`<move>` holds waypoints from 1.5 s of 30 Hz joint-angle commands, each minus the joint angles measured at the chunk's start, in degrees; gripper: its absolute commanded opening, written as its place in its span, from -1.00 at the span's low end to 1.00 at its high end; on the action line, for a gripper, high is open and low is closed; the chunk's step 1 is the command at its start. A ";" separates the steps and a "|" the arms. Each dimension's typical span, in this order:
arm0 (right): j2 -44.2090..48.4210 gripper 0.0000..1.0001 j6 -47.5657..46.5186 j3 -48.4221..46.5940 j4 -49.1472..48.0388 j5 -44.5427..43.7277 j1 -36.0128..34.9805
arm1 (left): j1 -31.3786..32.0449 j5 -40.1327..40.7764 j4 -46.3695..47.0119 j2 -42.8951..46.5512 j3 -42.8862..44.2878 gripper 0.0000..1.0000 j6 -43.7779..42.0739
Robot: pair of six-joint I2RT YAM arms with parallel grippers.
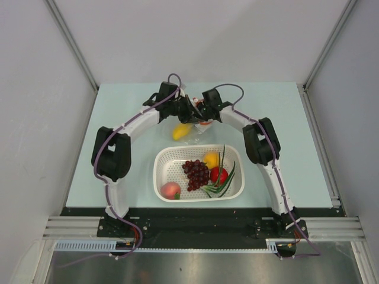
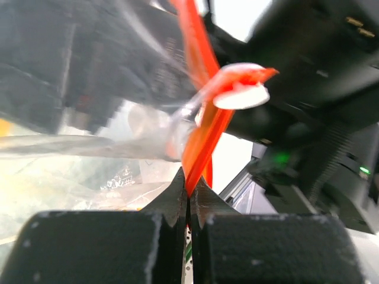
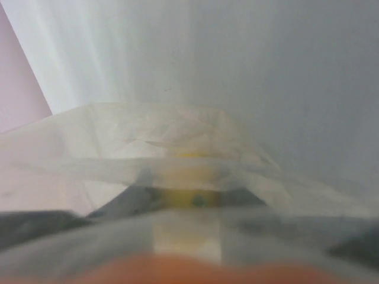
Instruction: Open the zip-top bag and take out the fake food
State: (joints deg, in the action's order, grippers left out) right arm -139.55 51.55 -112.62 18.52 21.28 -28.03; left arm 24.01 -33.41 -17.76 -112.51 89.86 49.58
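The clear zip-top bag [image 1: 190, 135] hangs between both grippers behind the basket, with a yellow piece [image 1: 181, 131] of fake food inside it. My left gripper [image 1: 192, 110] [image 2: 189, 190] is shut on the bag's red-orange zip strip [image 2: 204, 127], which runs up from the jaws; crinkly film [image 2: 89, 145] stretches off to the left. My right gripper [image 1: 205, 115] [image 3: 190, 200] is at the bag's mouth from the other side. Bag film [image 3: 148, 136] covers its camera. Its dark fingers [image 3: 127, 202] show dimly through the film, a gap between them and a yellowish blur in that gap.
A white perforated basket [image 1: 163, 155] stands in front of the bag. It holds dark purple grapes [image 1: 196, 173], a yellow fruit [image 1: 211, 160], a red round fruit [image 1: 219, 175], a pink peach [image 1: 170, 190] and green onion stalks [image 1: 224, 180]. Grey walls enclose the pale table [image 1: 118, 106].
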 commanded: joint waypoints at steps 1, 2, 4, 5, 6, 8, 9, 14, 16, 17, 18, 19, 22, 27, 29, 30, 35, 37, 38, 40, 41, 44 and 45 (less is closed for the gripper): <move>8.58 -0.74 -5.40 1.96 -0.33 -2.38 -0.44 | -0.89 -0.34 2.20 3.88 -0.92 -1.00 1.04; 9.55 -0.78 -7.06 2.31 -0.07 -2.64 -0.62 | -1.33 -0.34 2.38 4.05 -1.09 -1.00 1.04; 11.83 -0.87 -8.91 2.75 0.89 -3.52 -1.06 | -2.03 -0.25 2.47 4.31 -1.09 -1.00 1.39; 12.54 -0.87 -11.18 3.10 1.60 -4.22 -1.58 | -2.65 -0.17 2.55 4.40 -1.01 -1.00 1.48; 14.37 -0.88 -12.86 3.80 1.52 -5.79 -1.94 | -2.91 0.01 2.73 4.66 -1.09 -1.00 1.48; 16.14 -0.92 -17.07 7.05 -0.32 -7.12 -2.46 | -3.88 0.18 2.73 5.28 -1.27 -1.00 1.48; 17.37 -0.94 -18.05 7.93 -0.68 -7.82 -2.55 | -4.14 0.19 2.73 5.46 -1.27 -1.00 1.48; 20.36 -0.99 -25.69 9.61 -0.77 -10.98 -3.52 | -5.73 0.10 3.08 6.95 -2.93 -1.00 1.31; 21.42 -1.00 -27.81 9.52 -0.77 -11.96 -4.05 | -6.34 -0.08 3.17 7.39 -3.73 -1.00 1.31; 21.68 -1.00 -28.60 9.52 -0.86 -13.01 -4.40 | -6.60 -0.16 3.26 7.65 -4.08 -1.00 1.31; 21.86 -1.00 -30.00 9.61 -0.68 -13.45 -4.57 | -6.87 -0.17 3.34 7.74 -4.17 -1.00 1.31; 22.03 -1.00 -30.45 9.96 -0.59 -14.24 -4.66 | -7.39 -0.25 3.43 7.92 -4.43 -1.00 1.31; 23.43 -1.00 -32.47 11.45 -2.17 -15.30 -5.01 | -8.63 -0.43 3.08 8.36 -4.26 -1.00 0.87; 24.67 -1.00 -33.44 14.26 -5.06 -14.95 -5.10 | -11.26 -0.43 2.30 8.97 -3.82 -1.00 0.08; 25.46 -1.00 -33.53 14.79 -5.78 -14.51 -5.19 | -11.53 1.15 -1.21 8.71 -1.89 -1.00 -2.38; 25.72 -1.00 -33.88 14.71 -6.56 -14.42 -5.28 | -11.53 1.41 -2.36 8.45 -1.19 -1.00 -3.17; 27.22 -1.00 -35.38 14.10 -9.82 -15.82 -6.24 | -11.00 0.36 -1.32 9.23 -4.07 -1.00 -3.18; 26.78 -1.00 -35.90 11.55 -9.91 -16.88 -6.51 | -10.48 -0.08 -0.27 9.76 -6.27 -1.00 -2.74; 26.26 -1.00 -35.99 10.24 -9.13 -17.32 -6.51 | -10.30 -0.34 -0.17 9.85 -6.63 -1.00 -2.74; 24.42 -1.00 -36.34 5.50 -7.90 -18.38 -6.51 | -10.04 -0.43 0.00 10.20 -7.60 -1.00 -2.82; 23.71 -1.00 -36.78 3.83 -6.50 -18.46 -6.51 | -9.95 -0.43 0.00 10.38 -7.77 -1.00 -2.91; 22.04 -1.00 -36.87 -0.75 -5.52 -18.99 -6.77 | -9.95 -0.69 -0.26 10.55 -7.95 -1.00 -3.35; 22.04 -1.00 -36.96 -1.37 -5.34 -19.86 -6.86 | -9.95 -0.78 -0.52 10.56 -7.78 -1.00 -3.53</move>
State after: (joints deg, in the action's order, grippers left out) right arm -117.71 15.31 -107.24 15.27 2.83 -34.09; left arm 13.63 -33.78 -19.33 -104.77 82.26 47.92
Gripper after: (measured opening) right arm 0.461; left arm 0.005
